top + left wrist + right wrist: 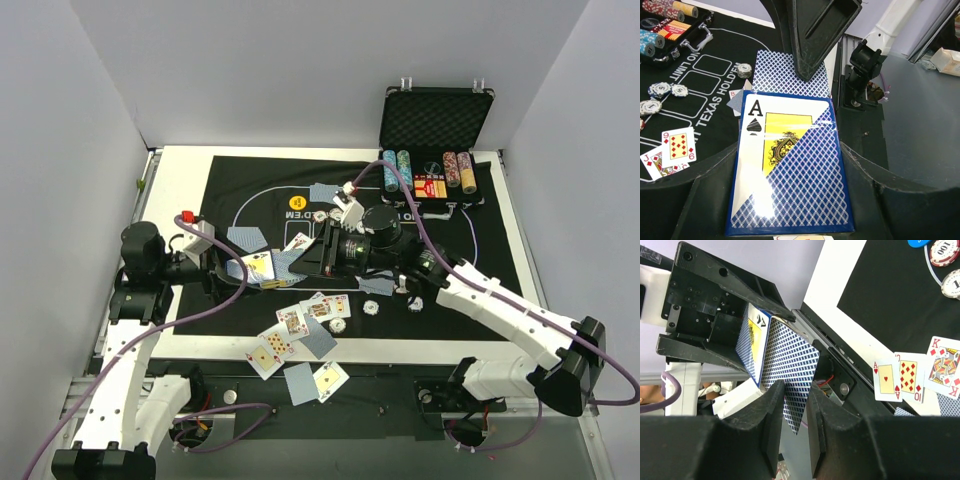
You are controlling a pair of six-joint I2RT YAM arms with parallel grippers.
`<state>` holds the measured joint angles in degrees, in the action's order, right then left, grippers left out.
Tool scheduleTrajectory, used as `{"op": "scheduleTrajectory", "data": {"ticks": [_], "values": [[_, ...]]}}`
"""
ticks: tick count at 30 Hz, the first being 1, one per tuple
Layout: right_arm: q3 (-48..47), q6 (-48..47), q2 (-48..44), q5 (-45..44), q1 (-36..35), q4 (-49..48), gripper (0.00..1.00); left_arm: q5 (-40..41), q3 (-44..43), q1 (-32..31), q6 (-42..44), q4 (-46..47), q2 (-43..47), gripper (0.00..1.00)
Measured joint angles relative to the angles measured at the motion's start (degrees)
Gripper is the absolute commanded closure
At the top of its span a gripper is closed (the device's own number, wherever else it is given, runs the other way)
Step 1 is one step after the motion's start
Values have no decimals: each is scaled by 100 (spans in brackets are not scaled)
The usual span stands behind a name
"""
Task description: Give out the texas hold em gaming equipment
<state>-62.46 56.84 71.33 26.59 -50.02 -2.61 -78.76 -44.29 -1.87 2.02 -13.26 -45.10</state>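
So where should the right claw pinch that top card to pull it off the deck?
By the free far edge of the face-down card, fingers on its two flat faces, coming end-on opposite the left gripper. That edge overhangs the deck, and the right gripper already straddles it.

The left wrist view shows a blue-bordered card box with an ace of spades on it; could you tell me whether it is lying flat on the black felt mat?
No: the blue-bordered card box sits raised between the left gripper's fingers, above the mat.

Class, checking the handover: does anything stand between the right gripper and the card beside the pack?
Nothing visible does: the card lies between the right gripper's fingers, beside the pack the left gripper holds.
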Motion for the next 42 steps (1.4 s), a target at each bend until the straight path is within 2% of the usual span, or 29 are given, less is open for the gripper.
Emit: {"op": "scheduleTrajectory", "data": {"ticks": [11, 19, 27, 42], "values": [[-310, -640, -52, -417, -28, 1034, 82, -37, 81, 11, -11, 26, 28, 100], [-529, -979, -181, -691, -31, 1615, 77, -48, 81, 11, -37, 48, 31, 100], [-719, -933, -96, -616, -46, 1659, 74, -96, 81, 11, -92, 72, 31, 100], [-737, -896, -205, -619, -70, 1668, 75, -195, 81, 118, -142, 107, 90, 100]]}}
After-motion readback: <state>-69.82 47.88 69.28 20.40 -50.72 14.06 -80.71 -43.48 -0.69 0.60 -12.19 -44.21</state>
